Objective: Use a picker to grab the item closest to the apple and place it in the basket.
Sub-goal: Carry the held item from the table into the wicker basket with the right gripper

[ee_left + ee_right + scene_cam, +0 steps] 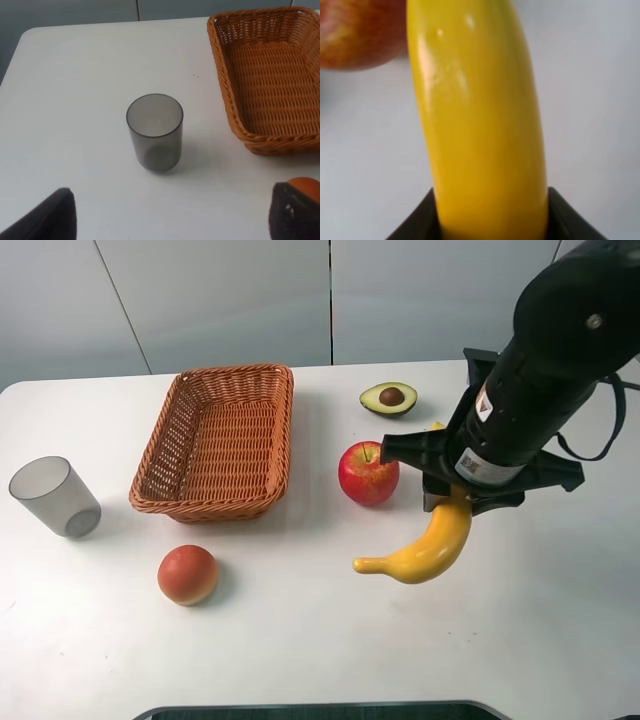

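Observation:
A yellow banana [425, 545] is held up just right of the red apple [368, 472], its stem end pointing to the front left. My right gripper [455, 502] has lifted the banana by its middle and is shut on it. In the right wrist view the banana [480, 125] fills the gap between the dark fingers [420, 225], with the apple [355, 35] beside its far end. The woven basket [205, 508] stands left of the apple and holds nothing. My left gripper [172, 200] is open over bare table, facing the basket [220, 60]; it is out of the high view.
A grey translucent cup [55, 497] stands at the far left, in front of the left gripper [155, 131]. An orange-red round fruit [187, 574] lies in front of the basket. A halved avocado [389, 398] sits behind the apple.

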